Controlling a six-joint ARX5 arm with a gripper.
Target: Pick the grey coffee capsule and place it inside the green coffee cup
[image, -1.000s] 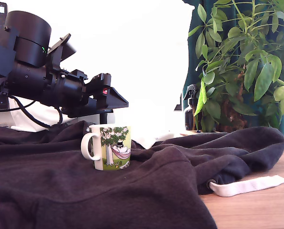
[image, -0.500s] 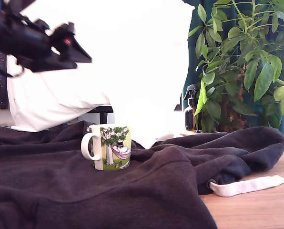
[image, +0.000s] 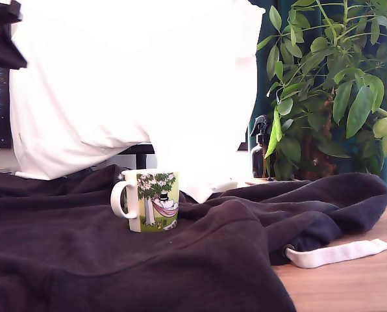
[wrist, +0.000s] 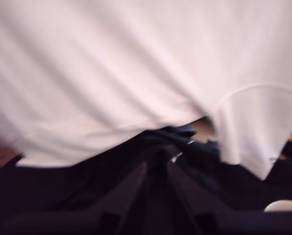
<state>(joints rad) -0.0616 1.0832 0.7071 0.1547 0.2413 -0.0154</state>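
A dark cloth [image: 115,266] covered the bench [image: 349,279] across the lower frame of the exterior view, and the cup [image: 151,200] stood upright on it, left of centre, handle toward that view's left. Behind hung a white sheet [image: 141,78]. The claw [image: 2,42] sat at the upper left edge, mostly cropped; I cannot tell its grip, and the capsule was not visible.
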